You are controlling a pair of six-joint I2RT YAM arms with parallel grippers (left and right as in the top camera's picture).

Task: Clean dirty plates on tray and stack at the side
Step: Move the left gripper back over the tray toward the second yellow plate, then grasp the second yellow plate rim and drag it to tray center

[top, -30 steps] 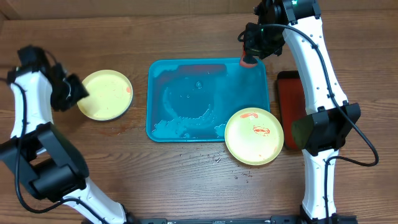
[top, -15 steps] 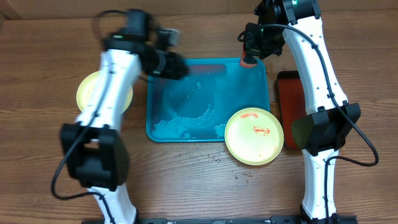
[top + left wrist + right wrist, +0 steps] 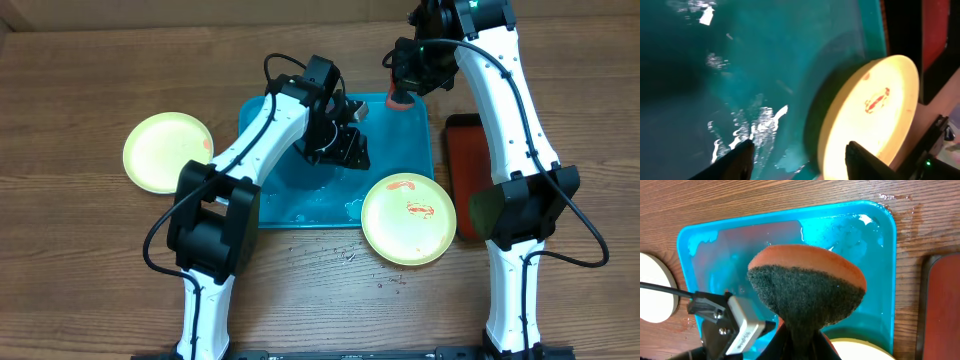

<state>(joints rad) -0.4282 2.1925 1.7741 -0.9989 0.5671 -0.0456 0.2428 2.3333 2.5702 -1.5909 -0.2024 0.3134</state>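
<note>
The turquoise tray (image 3: 252,170), wet with foam, lies mid-table. One yellow-green plate (image 3: 408,218) with red smears rests on the tray's front right corner. Another yellow-green plate (image 3: 168,152) lies on the table left of the tray. A third plate is not in view. My left gripper (image 3: 345,150) is open and empty above the tray's wet floor (image 3: 765,60). In the left wrist view the smeared plate (image 3: 875,110) has its near rim between my fingers (image 3: 802,162). My right gripper (image 3: 400,95) is shut on an orange sponge (image 3: 807,285) with a dark scouring face, over the tray's back right corner (image 3: 880,225).
A dark red tray (image 3: 462,175) with a black rim lies right of the turquoise tray, beside the right arm. Water drops dot the wood in front of the tray (image 3: 345,255). The left arm's wrist (image 3: 725,325) shows under the sponge in the right wrist view.
My left arm swung from the plate on the left across to the tray, its gripper now near the smeared plate. My right gripper and the sponge stayed put.
</note>
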